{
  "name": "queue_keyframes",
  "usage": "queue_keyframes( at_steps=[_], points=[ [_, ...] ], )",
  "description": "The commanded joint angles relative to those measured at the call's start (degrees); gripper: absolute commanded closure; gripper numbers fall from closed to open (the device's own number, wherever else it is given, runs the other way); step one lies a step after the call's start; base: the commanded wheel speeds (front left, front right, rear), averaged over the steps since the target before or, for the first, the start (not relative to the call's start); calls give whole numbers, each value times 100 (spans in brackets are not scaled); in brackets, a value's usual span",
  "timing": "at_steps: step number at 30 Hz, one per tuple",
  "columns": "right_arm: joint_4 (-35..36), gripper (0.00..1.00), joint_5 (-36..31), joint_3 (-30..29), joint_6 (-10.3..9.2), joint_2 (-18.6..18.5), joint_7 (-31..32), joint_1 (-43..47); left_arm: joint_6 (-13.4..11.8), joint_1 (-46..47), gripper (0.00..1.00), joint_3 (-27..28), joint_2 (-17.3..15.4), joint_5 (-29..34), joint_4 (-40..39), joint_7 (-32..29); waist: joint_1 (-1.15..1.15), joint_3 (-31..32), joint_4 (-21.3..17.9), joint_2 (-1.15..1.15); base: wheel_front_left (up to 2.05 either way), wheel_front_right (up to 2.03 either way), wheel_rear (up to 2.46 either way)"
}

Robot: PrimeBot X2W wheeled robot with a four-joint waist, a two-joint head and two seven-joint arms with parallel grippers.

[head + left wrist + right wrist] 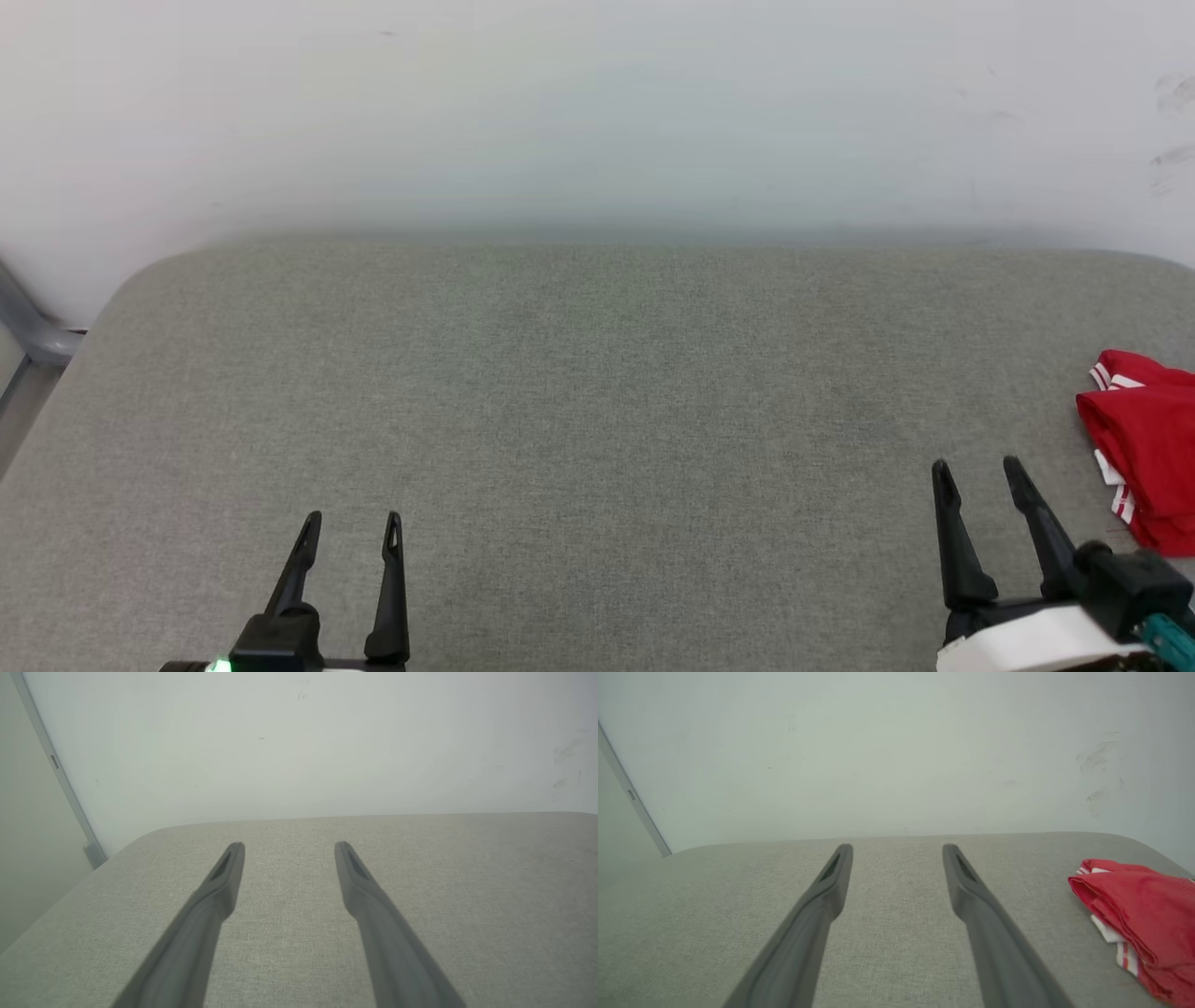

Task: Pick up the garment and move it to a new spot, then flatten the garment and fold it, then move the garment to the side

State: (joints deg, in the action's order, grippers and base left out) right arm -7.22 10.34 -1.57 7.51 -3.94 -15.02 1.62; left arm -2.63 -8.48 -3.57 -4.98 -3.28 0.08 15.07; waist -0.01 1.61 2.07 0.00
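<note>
Reaching clumsily, the released right end effector (976, 463) may shove the folded garment (1144, 439) off the surface (597, 420); left end effector (355, 516) likewise released.

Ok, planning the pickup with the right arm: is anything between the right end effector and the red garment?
Nothing visible does. The open right end effector hangs over bare grey cushion, and the garment lies folded just to its right, not touching it.

Matt woven grey cloth tabletop (597, 448)
</note>
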Motion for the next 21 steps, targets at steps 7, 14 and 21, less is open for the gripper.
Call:
queue_keyframes(
  at_steps=[7,14,21],
  points=[
    [337,0,-54,-166,-5,109,-14,570,110,-192,0,21,36,-37,-2,12,1,123,22,0,0,0,0],
    [727,0,72,-265,-5,115,-13,945,207,-286,0,71,65,-43,-3,12,1,194,-21,0,0,0,0],
    [810,0,180,-351,-5,116,-13,1015,227,-340,0,144,92,-48,-42,12,1,223,-87,0,0,0,0]
  ],
)
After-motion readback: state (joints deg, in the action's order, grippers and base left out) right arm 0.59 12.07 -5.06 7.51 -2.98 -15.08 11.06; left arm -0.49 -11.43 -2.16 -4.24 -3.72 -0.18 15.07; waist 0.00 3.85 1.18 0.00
